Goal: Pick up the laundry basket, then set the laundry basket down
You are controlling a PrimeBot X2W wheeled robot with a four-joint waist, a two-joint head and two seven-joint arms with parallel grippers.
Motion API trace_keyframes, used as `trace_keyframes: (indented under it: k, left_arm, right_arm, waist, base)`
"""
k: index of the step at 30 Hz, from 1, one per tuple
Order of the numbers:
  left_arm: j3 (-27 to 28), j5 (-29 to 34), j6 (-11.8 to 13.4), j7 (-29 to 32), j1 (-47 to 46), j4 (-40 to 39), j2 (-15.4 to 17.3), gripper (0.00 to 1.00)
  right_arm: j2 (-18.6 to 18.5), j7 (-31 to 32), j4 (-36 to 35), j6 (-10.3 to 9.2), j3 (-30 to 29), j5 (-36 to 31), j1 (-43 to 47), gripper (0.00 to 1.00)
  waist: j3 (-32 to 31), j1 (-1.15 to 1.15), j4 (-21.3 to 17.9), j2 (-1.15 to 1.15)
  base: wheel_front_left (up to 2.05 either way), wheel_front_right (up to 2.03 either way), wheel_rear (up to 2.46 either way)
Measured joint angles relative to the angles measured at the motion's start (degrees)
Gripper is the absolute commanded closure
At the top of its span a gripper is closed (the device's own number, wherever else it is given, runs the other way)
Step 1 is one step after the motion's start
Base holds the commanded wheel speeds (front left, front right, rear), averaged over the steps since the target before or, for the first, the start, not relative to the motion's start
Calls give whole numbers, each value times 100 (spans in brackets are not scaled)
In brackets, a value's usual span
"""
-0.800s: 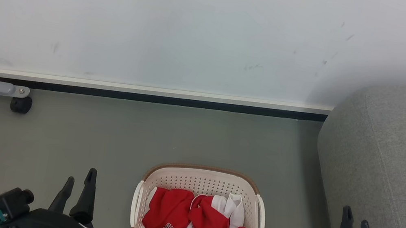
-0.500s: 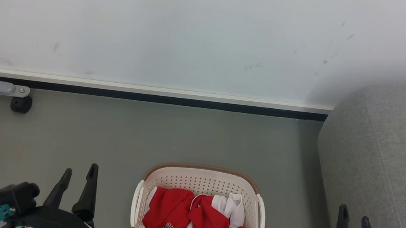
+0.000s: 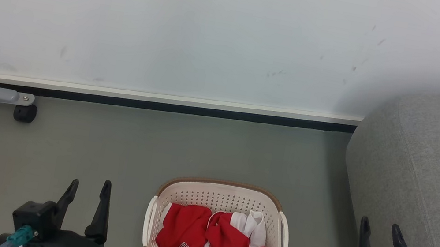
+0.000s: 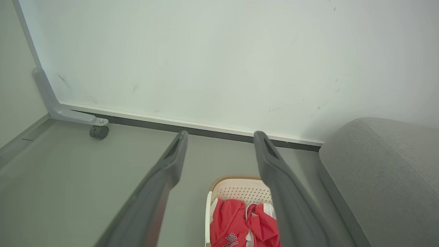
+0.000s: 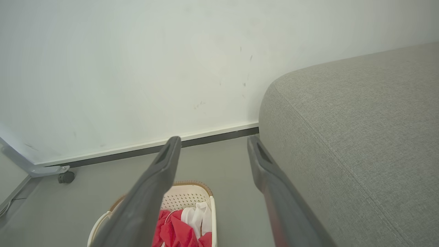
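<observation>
The cream-white perforated laundry basket [image 3: 220,195] with a brown rim stands on the grey floor at the bottom middle of the head view, holding red and white clothes [image 3: 211,243]. It also appears low in the left wrist view, laundry basket [image 4: 240,187], and in the right wrist view, laundry basket [image 5: 187,197]. My left gripper [image 3: 89,186] is open to the left of the basket, apart from it. On the basket's right my right gripper [image 3: 380,226] is open too, close to the sofa. Neither holds anything.
A grey fabric sofa [image 3: 430,176] fills the right side. A white wall with a dark baseboard [image 3: 160,106] runs behind. A grey metal leg with a black caster [image 3: 24,113] stands at the back left. Bare floor [image 3: 181,144] lies between basket and wall.
Both grippers have stayed wide open. The left one has turned almost in place, the right one has shifted slightly left and up. The basket has stayed in place.
</observation>
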Motion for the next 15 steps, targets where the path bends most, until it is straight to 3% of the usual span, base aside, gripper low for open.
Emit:
trace_keyframes:
  k: [15]
  left_arm:
    - [-144, 1132, 193, -167, -106, -30, -8, 0]
  right_arm:
    - [58, -154, -246, -148, -48, -508, 1, 0]
  waist:
    - [40, 0, 14, 0]
  base:
    - [0, 0, 0]
